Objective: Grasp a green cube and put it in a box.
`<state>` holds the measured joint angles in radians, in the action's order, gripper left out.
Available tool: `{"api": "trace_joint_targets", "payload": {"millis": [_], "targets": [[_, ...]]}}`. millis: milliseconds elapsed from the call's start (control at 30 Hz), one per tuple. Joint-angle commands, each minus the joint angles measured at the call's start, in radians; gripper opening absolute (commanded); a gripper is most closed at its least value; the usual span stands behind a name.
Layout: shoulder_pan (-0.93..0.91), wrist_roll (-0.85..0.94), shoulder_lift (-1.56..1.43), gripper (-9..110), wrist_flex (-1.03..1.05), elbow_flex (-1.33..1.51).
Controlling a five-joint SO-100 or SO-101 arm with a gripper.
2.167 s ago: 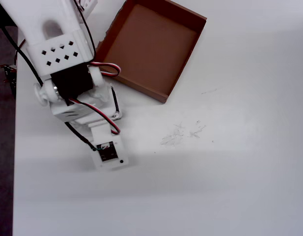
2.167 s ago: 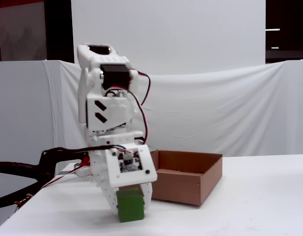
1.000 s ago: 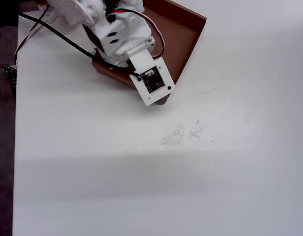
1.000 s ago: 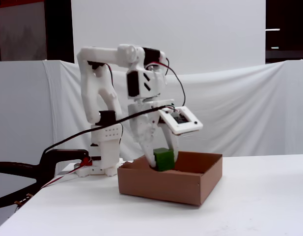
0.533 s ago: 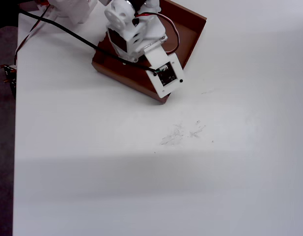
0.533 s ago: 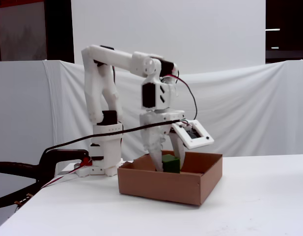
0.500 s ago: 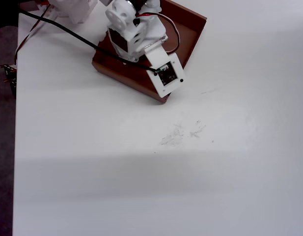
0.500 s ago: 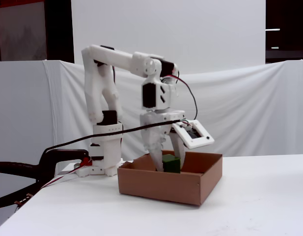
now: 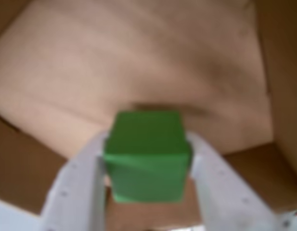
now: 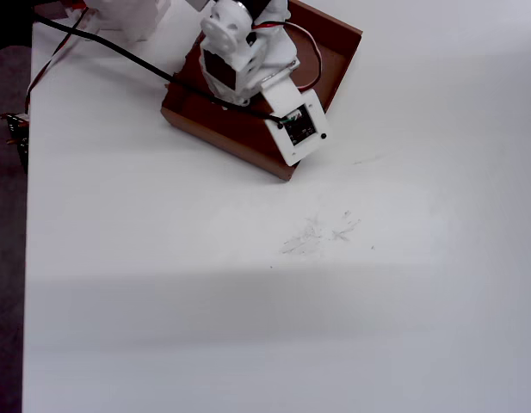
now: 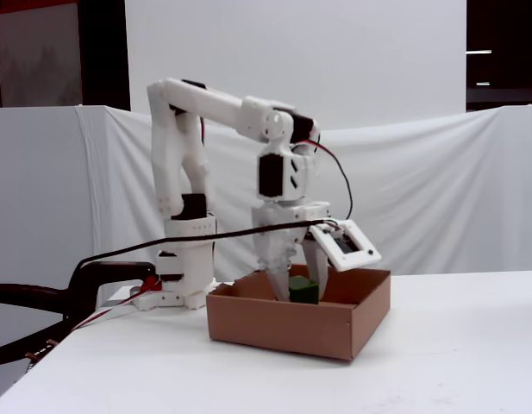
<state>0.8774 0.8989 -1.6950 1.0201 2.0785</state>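
gripper [image 9: 147,159] pinching green cube [image 9: 147,156] | cube upright, no long axis | low inside box [image 9: 138,62], above its floor

A white table [image 10: 334,327] fills the overhead view, with faint scuff marks [image 10: 321,232] near its middle. In the fixed view, a white cloth [image 11: 421,190] hangs behind the table, below a white wall [image 11: 334,52]. At eight o'clock, a black clamp [image 11: 102,280] grips the table's edge, with red wires [image 11: 110,312] beside it.
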Motion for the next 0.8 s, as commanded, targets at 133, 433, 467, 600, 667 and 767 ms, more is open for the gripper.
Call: {"api": "trace_joint_targets", "payload": {"millis": [133, 433, 467, 600, 667, 767], "targets": [[0.026, -0.014, 0.000, 14, -0.015, -0.040], [0.014, -0.014, -0.014, 22, -0.026, -0.034], [0.011, -0.014, -0.017, 22, -0.026, -0.034], [-0.011, -0.014, -0.034, 22, -0.026, -0.032], [-0.028, -0.008, -0.052, 22, -0.026, -0.025], [-0.064, -0.003, -0.110, 22, -0.005, -0.011]]}}
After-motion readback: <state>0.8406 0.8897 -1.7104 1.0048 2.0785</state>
